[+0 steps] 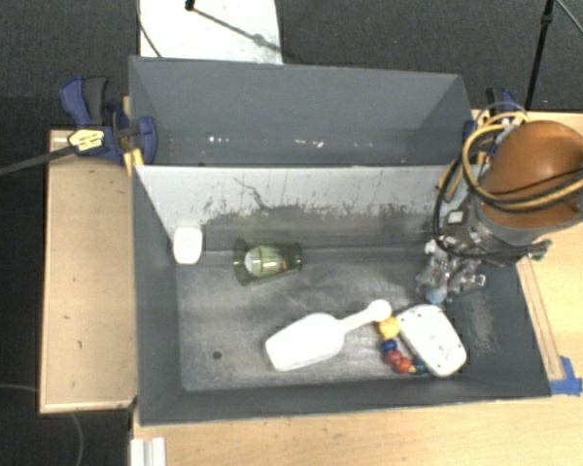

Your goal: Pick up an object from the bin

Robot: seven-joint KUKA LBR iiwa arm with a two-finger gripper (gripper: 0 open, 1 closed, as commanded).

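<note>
White rounded toy [435,342] lies just in front of the gripper [447,280], whose state I cannot tell.

Reaches in from the right. Wears a rounded orange cover [530,168], looped with yellow and black cables [473,153]. Hangs the gripper [447,278] below and left of that cover, pointing down, at the right side of the scene, midway between near and far.
</note>
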